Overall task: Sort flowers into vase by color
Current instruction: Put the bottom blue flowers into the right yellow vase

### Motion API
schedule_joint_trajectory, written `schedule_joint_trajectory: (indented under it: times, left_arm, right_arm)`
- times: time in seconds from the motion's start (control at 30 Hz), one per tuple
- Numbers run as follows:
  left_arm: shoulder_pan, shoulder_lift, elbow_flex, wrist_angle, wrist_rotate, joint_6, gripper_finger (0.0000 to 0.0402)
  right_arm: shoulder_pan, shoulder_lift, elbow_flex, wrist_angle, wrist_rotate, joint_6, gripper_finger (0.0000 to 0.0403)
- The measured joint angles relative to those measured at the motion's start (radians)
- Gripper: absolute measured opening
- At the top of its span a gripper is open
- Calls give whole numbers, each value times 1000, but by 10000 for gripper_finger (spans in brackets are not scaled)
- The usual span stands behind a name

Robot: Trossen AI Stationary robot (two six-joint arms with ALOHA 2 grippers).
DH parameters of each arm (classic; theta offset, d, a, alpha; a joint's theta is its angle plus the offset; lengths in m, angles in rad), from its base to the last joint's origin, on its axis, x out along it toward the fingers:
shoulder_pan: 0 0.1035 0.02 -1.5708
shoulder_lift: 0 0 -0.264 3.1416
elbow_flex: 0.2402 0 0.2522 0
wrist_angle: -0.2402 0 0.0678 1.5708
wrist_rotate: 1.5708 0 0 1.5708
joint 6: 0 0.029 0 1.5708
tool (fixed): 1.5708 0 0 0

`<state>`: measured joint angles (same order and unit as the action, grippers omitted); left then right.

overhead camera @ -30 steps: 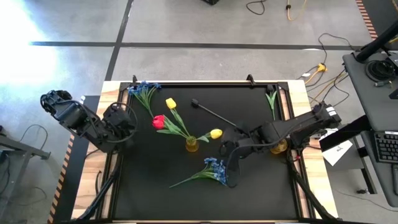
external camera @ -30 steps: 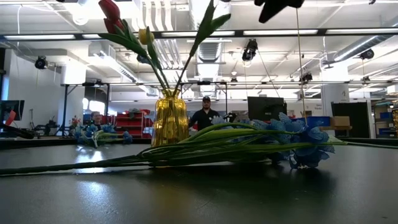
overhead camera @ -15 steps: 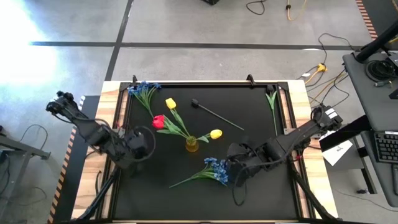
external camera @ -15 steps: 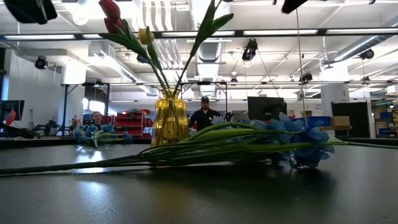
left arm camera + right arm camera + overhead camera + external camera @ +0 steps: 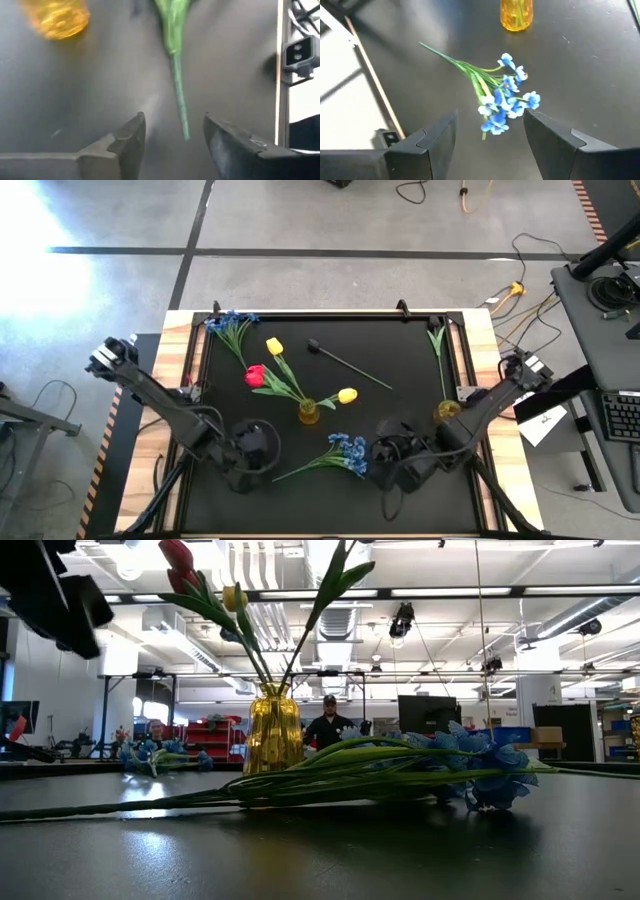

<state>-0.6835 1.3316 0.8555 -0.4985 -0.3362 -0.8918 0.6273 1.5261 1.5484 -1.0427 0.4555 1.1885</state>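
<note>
At the near edge both claws are held spread open — the left gripper (image 5: 262,463) over the stem tip, the right gripper (image 5: 392,467) beside the blossoms of a lying blue spray (image 5: 335,456). Farther back, tulips (image 5: 262,366) are held in a vase (image 5: 308,413).

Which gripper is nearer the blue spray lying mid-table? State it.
Right. The right gripper hovers open just beside the blue spray's blossoms. The left gripper hovers open at the stem's tip, farther from the flowers.
</note>
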Motion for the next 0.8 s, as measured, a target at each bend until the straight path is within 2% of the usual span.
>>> schedule_joint_trajectory:
  times: [0.2, 0.5, 0.8]
  left_arm:
    - [-7, 194, 36, 186, -84, 75, 217]
    - [44, 455, 188, 211, -179, 91, 206]
    - [144, 660, 353, 206, -174, 95, 175]
  right_arm:
    - [63, 0, 35, 0, 17, 81, 219]
    - [102, 0, 40, -1, 17, 175, 219]
    - [102, 0, 41, -1, 17, 182, 219]
